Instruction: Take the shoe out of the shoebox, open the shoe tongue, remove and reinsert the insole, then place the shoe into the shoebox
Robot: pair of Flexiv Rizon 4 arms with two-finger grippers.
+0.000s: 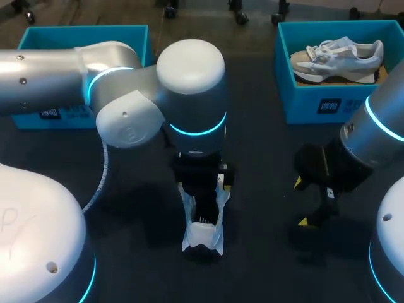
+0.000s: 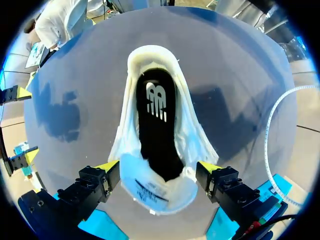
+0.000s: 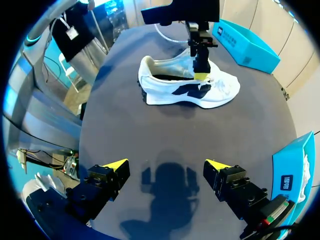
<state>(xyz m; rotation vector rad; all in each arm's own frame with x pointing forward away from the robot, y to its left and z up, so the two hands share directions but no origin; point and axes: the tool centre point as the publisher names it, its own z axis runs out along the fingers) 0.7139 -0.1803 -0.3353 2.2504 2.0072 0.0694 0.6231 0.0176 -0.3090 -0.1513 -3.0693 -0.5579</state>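
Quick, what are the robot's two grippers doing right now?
Left gripper: open, with the shoe between its fingers.
Right gripper: open, holding nothing.

My left hand [image 2: 159,167] hangs low over the shoe [image 2: 155,115], fingers spread to either side of it. The shoe fills the gap between them, so there's no way straight down. My left arm [image 1: 126,95] crosses above it and blocks any drop from overhead. My right hand [image 3: 166,165] sits spread over bare tabletop [image 3: 175,130], with open dark surface running ahead to the shoe's side. At the back right, the blue shoebox [image 1: 315,101] is filled by a second shoe [image 1: 341,57]. The back-left shoebox [image 1: 132,35] sits half behind my arm.
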